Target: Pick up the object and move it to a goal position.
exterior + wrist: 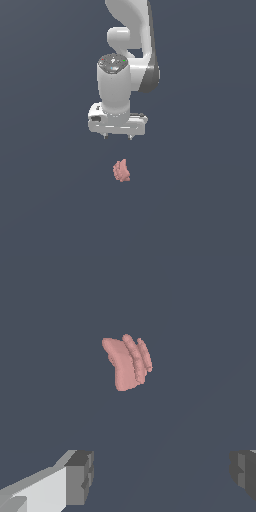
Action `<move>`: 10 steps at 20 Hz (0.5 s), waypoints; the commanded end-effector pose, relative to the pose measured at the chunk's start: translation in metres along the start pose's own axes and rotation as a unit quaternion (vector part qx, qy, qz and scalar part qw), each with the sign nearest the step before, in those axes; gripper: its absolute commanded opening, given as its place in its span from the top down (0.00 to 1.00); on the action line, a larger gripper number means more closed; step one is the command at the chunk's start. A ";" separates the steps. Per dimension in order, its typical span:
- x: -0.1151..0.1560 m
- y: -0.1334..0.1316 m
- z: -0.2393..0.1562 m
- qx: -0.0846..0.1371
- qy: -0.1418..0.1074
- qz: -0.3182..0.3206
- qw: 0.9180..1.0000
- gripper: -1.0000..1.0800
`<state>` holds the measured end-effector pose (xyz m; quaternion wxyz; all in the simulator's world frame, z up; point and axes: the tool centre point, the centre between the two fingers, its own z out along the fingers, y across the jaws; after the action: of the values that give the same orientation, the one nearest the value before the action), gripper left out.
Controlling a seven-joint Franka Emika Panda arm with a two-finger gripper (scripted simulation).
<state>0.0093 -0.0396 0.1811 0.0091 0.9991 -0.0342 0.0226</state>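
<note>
Below the arm, exterior view: gripper [117, 136] hangs above the object [121, 170], apart from it; nothing lifted yet.
Left to do: descend, grasp, carry to goal (no goal marker visible).
Wrist view, jaws: spread wide, nothing between the grey fingertips [80, 477].
Wrist view, object [127, 361]: salmon-pink lump, ridged on one side, matte, lying on the flat dark ground [200, 331].

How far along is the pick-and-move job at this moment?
Early. Done: nothing shows as finished; the small salmon-pink ridged lump lies ungrasped. In hand: the white robot gripper hangs apart from the lump with its jaws wide open, the grey fingertips empty in the wrist view. Left: descend, close on the lump, lift and carry it; no goal marker is visible.
</note>
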 end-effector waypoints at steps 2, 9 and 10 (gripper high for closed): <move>0.000 0.000 0.000 0.000 0.000 0.000 1.000 0.04; -0.005 -0.010 -0.004 -0.007 -0.008 -0.012 1.000 0.04; -0.005 -0.011 -0.004 -0.007 -0.009 -0.013 1.000 0.04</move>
<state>0.0058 -0.0298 0.1844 0.0151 0.9995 -0.0233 0.0150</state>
